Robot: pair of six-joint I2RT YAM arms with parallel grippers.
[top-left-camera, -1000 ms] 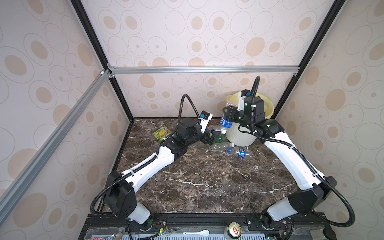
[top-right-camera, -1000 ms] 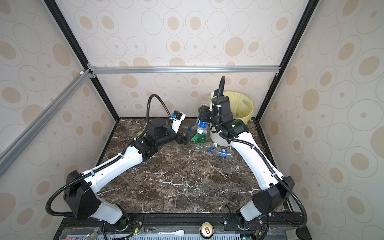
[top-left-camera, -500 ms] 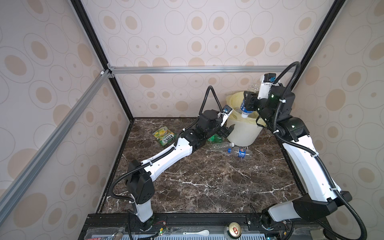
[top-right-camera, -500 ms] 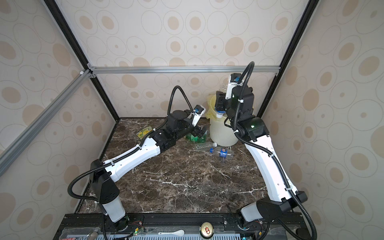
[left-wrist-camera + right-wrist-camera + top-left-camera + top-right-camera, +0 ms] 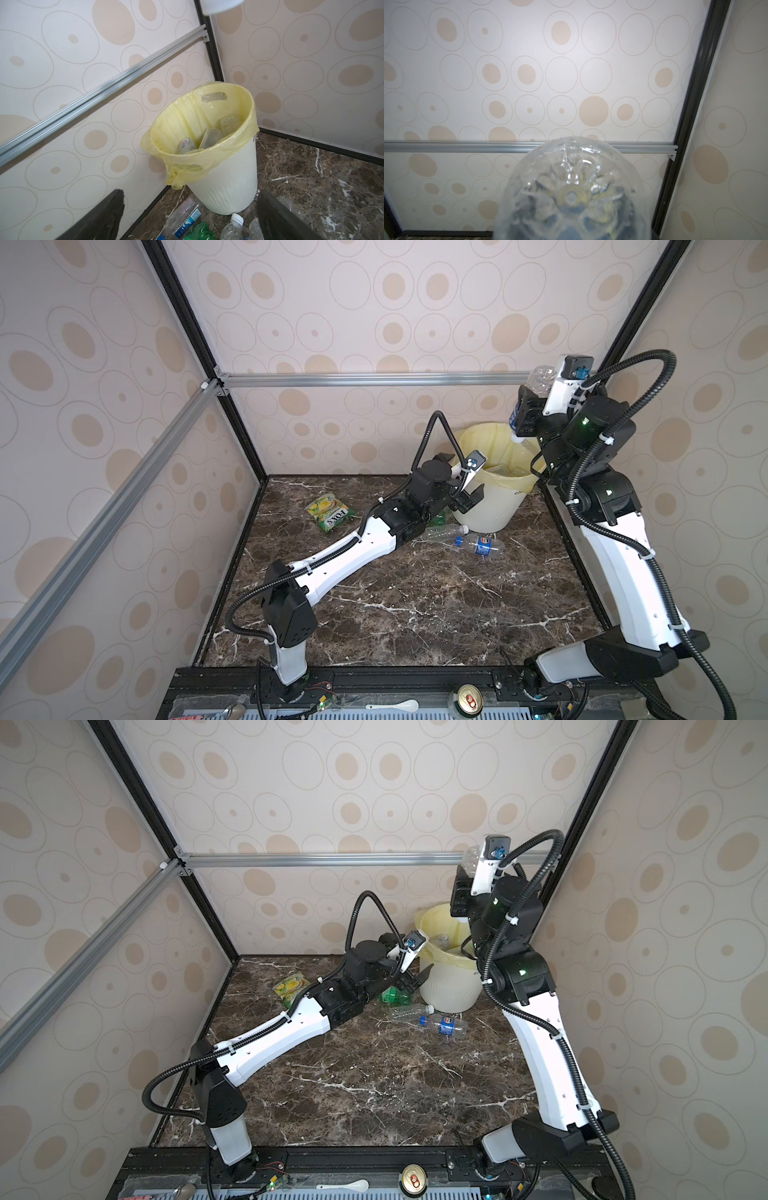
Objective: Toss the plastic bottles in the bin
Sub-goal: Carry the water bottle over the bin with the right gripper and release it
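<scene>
My right gripper [image 5: 524,416] is shut on a clear plastic bottle [image 5: 538,383], held cap down above the rim of the white bin [image 5: 490,514] with its yellow liner. The right wrist view shows, at the bottom centre, that bottle's base [image 5: 571,193], which hides the jaws. My left gripper [image 5: 187,218] stands open, low by the bin's front, over a blue-labelled bottle [image 5: 182,216], a crumpled green bottle [image 5: 200,231] and a white-capped bottle [image 5: 231,228] lying on the table. In both top views a blue-capped bottle [image 5: 444,1023] lies further out. Other bottles [image 5: 209,138] lie inside the bin.
A yellow-green FOXS packet [image 5: 330,513] lies at the back left of the marble table. A metal can [image 5: 468,698] and a white spoon [image 5: 395,705] sit on the front ledge. The bin stands in the back right corner against the walls.
My right arm has lifted the bottle from in front of the bin to above its rim, keeping it cap down. The left arm has reached further towards the bin, gripper still open.
</scene>
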